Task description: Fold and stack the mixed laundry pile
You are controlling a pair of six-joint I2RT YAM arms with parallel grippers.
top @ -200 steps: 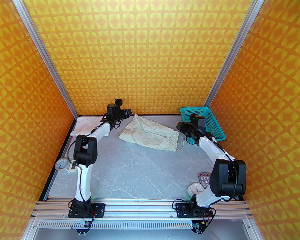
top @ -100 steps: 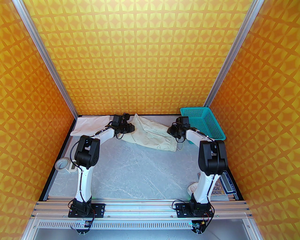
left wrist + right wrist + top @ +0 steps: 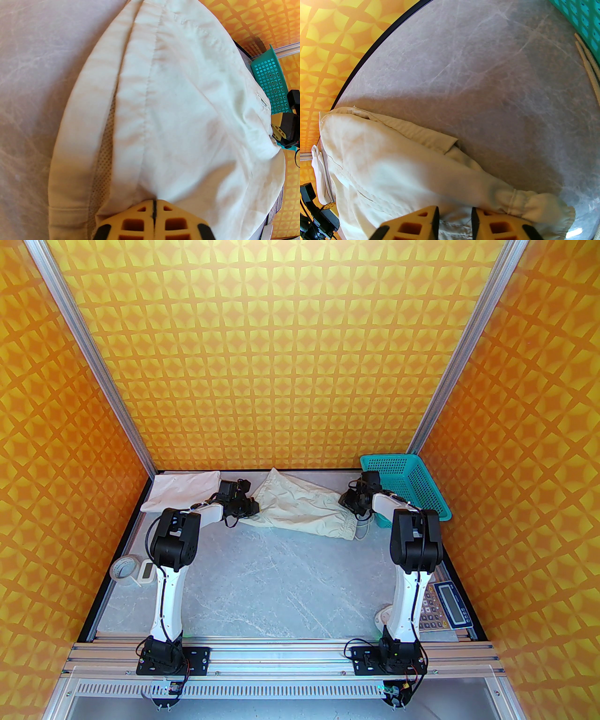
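Shorts (image 3: 302,512) are lying crosswise at the table's (image 3: 281,577) far side, between both arms; left gripper (image 3: 154,204) is pinching their left end, right gripper (image 3: 455,220) is straddling the right end, jaws parted (grip unclear).

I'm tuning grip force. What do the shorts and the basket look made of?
Shorts: thin woven cloth, matte, probably cotton or a blend; it creases softly, shows stitched seams and a perforated mesh lining. Basket: teal plastic, apparently rigid and smooth, moulded as a grid of square holes.
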